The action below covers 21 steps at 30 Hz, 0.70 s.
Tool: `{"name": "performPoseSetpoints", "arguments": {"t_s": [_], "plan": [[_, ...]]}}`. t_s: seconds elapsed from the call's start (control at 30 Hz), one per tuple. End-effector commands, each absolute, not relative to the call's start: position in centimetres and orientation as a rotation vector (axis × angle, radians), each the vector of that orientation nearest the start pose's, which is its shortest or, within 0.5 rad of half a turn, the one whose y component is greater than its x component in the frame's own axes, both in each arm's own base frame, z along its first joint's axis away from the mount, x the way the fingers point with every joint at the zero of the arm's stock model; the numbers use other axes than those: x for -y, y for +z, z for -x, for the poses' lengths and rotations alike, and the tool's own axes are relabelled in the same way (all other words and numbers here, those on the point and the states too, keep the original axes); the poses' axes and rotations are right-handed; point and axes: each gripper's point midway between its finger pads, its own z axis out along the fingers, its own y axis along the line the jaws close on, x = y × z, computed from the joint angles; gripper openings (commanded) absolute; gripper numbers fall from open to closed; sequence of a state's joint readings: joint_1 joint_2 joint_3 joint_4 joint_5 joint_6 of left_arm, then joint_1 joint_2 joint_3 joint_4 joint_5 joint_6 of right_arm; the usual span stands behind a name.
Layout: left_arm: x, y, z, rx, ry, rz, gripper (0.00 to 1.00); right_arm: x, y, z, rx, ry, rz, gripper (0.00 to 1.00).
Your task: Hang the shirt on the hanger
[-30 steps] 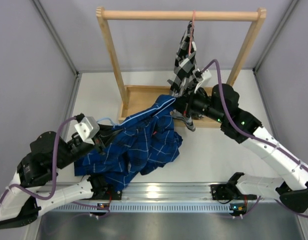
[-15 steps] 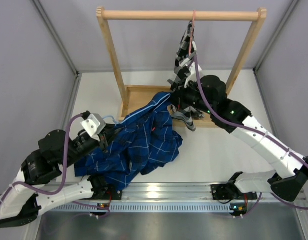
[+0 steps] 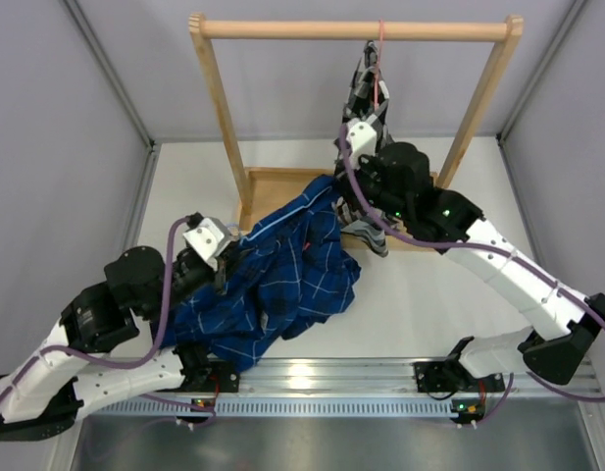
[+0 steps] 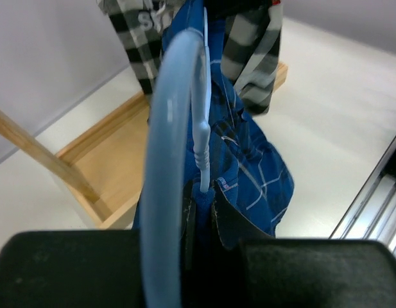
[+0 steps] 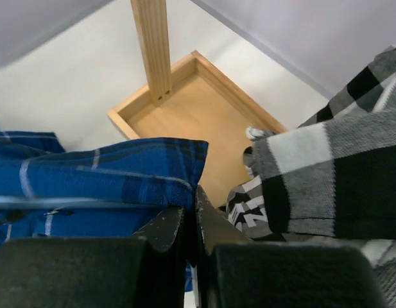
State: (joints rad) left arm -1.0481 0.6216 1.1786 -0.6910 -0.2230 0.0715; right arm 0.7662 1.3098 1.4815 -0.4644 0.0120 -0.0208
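Shirt (image 3: 282, 285) — dark blue, pale windowpane lines, crumpled

Count of items, all three views.

Shirts: 2.
- 1 dark blue windowpane-plaid cloth shirt (image 3: 282, 285)
- 1 black-and-white checked cloth shirt (image 3: 366, 88)

Hangers: 2.
- 1 thin light-blue wire hanger (image 4: 169, 160)
- 1 pink-red hanger (image 3: 380, 37), with only its hook visible

Racks: 1. This is a pale wooden clothes rack (image 3: 478, 98) toward the far edge of the white table (image 3: 429, 314). It is made up of:
- 1 top rail (image 3: 282, 30)
- 2 uprights (image 3: 219, 118)
- 1 shallow base tray (image 3: 277, 191)

Robot arms: 2, white and black, at the table's near edge.
- left arm (image 3: 96, 319)
- right arm (image 3: 518, 275)

Purple cables (image 3: 166, 299): 2, one per arm.

Silver metal rail (image 3: 322, 378) along the near edge: 1.
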Motion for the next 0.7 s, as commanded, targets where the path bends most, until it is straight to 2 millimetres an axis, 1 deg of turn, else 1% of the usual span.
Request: {"name": "performPoseSetpoints", "arguments": {"t_s": [0.0,0.03,0.07,0.1,0.13,0.17,0.23,0.27,0.33,0.37,0.4,0.43,0.47,0.5,0.53,0.57,0.6,0.63,0.67], "plan": [[14.4,31.7,-15.0,-1.798,-0.315,-0.866,0.00,-25.5,40.2,-31.9,-1.610,0.119,0.676,0.00],[14.2,32.3,-15.4,-1.796,-0.299,-0.843,0.00,-26.1,39.9,-31.7,-1.597,0.069,0.721,0.00],[14.1,32.6,-15.8,-1.800,-0.278,-0.821,0.00,-26.3,39.9,-31.6,-1.598,0.033,0.717,0.00],[14.2,32.9,-15.8,-1.798,-0.280,-0.823,0.00,-27.3,40.3,-31.0,-1.584,0.052,0.733,0.00],[14.4,33.0,-15.9,-1.800,-0.280,-0.823,0.00,-27.7,40.3,-30.9,-1.588,0.073,0.726,0.00],[14.5,33.6,-15.9,-1.792,-0.286,-0.816,0.00,-28.3,40.4,-30.6,-1.582,0.117,0.734,0.00],[14.8,33.6,-16.2,-1.808,-0.275,-0.811,0.00,-28.9,40.9,-30.1,-1.581,0.184,0.717,0.00],[14.7,33.8,-16.4,-1.810,-0.271,-0.793,0.00,-29.6,40.9,-29.5,-1.575,0.244,0.738,0.00],[13.9,34.5,-17.4,-1.813,-0.218,-0.697,0.00,-29.9,41.2,-28.5,-1.590,0.338,0.697,0.00],[13.6,35.0,-17.8,-1.814,-0.217,-0.622,0.00,-30.0,41.4,-28.0,-1.596,0.394,0.676,0.00],[12.7,36.4,-18.6,-1.787,-0.191,-0.518,0.00,-29.7,41.3,-27.2,-1.605,0.441,0.650,0.00],[12.5,37.1,-18.8,-1.776,-0.210,-0.445,0.00,-30.2,41.1,-26.1,-1.630,0.557,0.606,0.00],[12.2,37.9,-18.9,-1.753,-0.226,-0.388,0.00,-30.7,39.8,-25.4,-1.649,0.617,0.596,0.00],[11.8,38.8,-18.8,-1.722,-0.255,-0.345,0.00,-31.0,39.7,-24.6,-1.646,0.690,0.578,0.00],[12.0,40.3,-18.8,-1.676,-0.309,-0.300,0.00,-31.4,40.5,-22.4,-1.628,0.857,0.552,0.00],[12.0,41.2,-18.7,-1.646,-0.345,-0.287,0.00,-32.2,39.4,-21.7,-1.616,0.943,0.542,0.00],[11.9,42.5,-18.3,-1.606,-0.391,-0.271,0.00,-32.4,40.0,-19.9,-1.578,1.056,0.547,0.00],[12.2,44.0,-18.0,-1.558,-0.443,-0.267,0.00,-33.5,39.8,-17.6,-1.576,1.224,0.564,0.00],[12.1,45.0,-17.7,-1.531,-0.472,-0.261,0.00,-34.1,37.3,-16.7,-1.615,1.287,0.571,0.00]]}}
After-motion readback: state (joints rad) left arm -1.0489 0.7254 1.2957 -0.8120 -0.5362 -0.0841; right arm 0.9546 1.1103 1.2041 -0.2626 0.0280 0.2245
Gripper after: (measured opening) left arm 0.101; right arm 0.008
